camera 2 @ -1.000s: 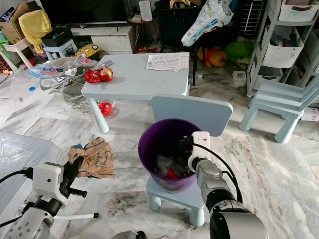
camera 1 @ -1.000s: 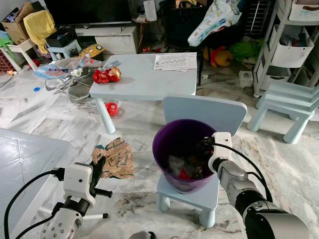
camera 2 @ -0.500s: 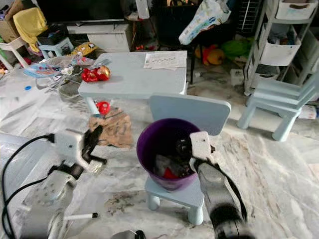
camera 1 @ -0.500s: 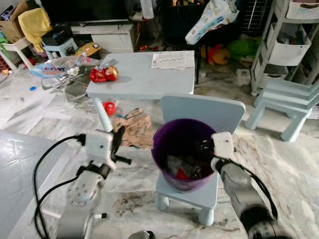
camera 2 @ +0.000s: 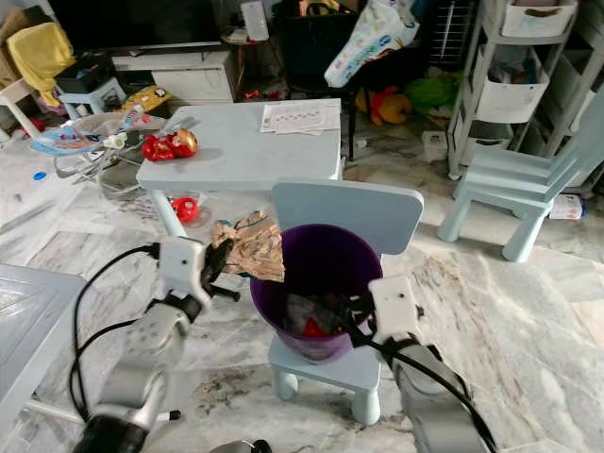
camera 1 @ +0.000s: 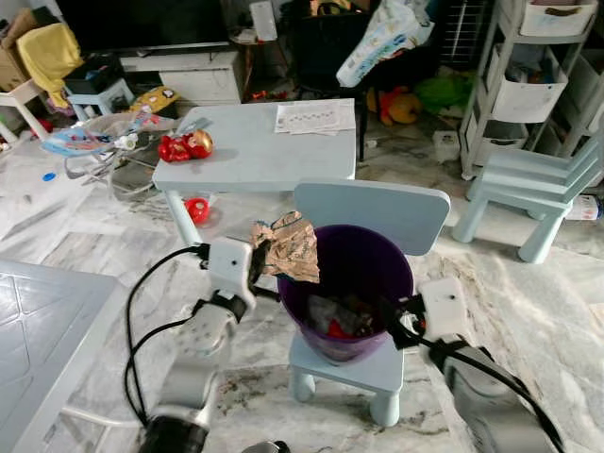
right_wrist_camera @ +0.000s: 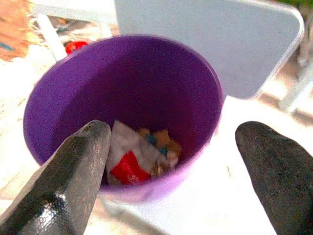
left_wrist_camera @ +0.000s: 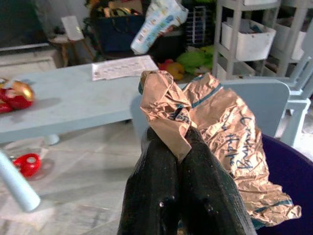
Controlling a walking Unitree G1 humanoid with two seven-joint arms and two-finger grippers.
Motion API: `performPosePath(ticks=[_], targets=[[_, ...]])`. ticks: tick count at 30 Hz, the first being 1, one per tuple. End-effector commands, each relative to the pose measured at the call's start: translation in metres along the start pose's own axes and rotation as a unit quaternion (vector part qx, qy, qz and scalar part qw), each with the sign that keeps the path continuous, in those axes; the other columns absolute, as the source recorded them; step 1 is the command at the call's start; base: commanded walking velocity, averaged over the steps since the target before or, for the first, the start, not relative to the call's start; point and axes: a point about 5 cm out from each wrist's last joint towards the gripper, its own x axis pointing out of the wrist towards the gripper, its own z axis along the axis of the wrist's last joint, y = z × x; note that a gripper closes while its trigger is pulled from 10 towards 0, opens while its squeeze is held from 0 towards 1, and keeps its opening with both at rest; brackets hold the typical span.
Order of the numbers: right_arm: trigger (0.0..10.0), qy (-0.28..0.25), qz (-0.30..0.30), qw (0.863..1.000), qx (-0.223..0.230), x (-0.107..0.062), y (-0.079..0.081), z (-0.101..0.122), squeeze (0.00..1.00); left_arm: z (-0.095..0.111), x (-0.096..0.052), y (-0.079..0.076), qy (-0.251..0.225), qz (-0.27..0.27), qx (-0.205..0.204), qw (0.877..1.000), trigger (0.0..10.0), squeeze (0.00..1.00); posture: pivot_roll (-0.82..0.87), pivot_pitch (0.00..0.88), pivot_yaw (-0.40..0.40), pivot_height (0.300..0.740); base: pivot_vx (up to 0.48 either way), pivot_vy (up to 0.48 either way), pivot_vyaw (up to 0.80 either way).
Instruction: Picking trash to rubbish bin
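The robot has two silver-grey, cylindrical arms, each ending in a white, box-shaped wrist housing with rounded corners. A black cable loops out from behind each housing and runs back along the arm. The left pincer (left_wrist_camera: 177, 147) has two long black fingers with a slightly glossy, rubbery surface, and the right pincer (right_wrist_camera: 178, 166) has the same black fingers (right_wrist_camera: 73, 181), rounded and matte at the tips.

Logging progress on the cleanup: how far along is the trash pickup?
Some trash already lies in the purple bin. In hand: the left end effector pinches the crumpled paper bag at the rim. Left: release it inside. The right end effector is open by the bin.
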Motion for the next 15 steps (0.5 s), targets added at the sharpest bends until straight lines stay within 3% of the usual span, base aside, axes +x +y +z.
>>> performPosePath(ticks=[1, 2, 4, 6, 7, 8, 15], targets=[[10.0, 0.012, 0.012, 1.0, 0.015, -0.011, 0.004, 0.004, 1.0, -0.005, 0.006, -0.005, 0.007, -0.001, 0.008, 1.0, 8.3, 0.0, -0.14, 0.086, 0.107, 0.74, 0.0, 0.0, 0.0], [10.0, 0.028, 0.018, 0.999, 0.018, -0.019, 0.006, 0.003, 1.0, -0.01, 0.011, -0.01, 0.014, -0.006, 0.01, 1.0, 10.0, 0.0, -0.15, 0.091, 0.109, 0.74, 0.0, 0.0, 0.0], [10.0, 0.044, 0.021, 0.999, 0.024, -0.026, 0.007, 0.001, 1.0, -0.014, 0.014, -0.014, 0.022, -0.009, 0.012, 1.0, 10.0, 0.0, -0.16, 0.1, 0.114, 0.74, 0.0, 0.0, 0.0], [10.0, 0.062, 0.03, 0.997, 0.034, -0.035, 0.009, -0.001, 1.0, -0.02, 0.019, -0.021, 0.037, -0.011, 0.016, 0.999, 10.0, 0.87, -0.18, 0.115, 0.119, 0.74, 0.0, 0.0, 0.0], [10.0, 0.071, 0.036, 0.996, 0.037, -0.04, 0.011, -0.003, 1.0, -0.023, 0.02, -0.024, 0.042, -0.011, 0.017, 0.999, 10.0, 1.0, -0.2, 0.128, 0.125, 0.74, 0.0, 0.0, 0.0], [10.0, 0.088, 0.046, 0.994, 0.044, -0.049, 0.013, -0.006, 1.0, -0.026, 0.023, -0.03, 0.05, -0.019, 0.019, 0.998, 10.0, 1.0, -0.22, 0.137, 0.127, 0.74, 0.0, 0.0, 0.0], [10.0, 0.118, 0.053, 0.99, 0.05, -0.066, 0.018, -0.003, 1.0, -0.036, 0.03, -0.041, 0.068, -0.02, 0.046, 0.996, 10.0, 1.0, -0.25, 0.158, 0.136, 0.74, 0.0, 0.0, 0.0]])
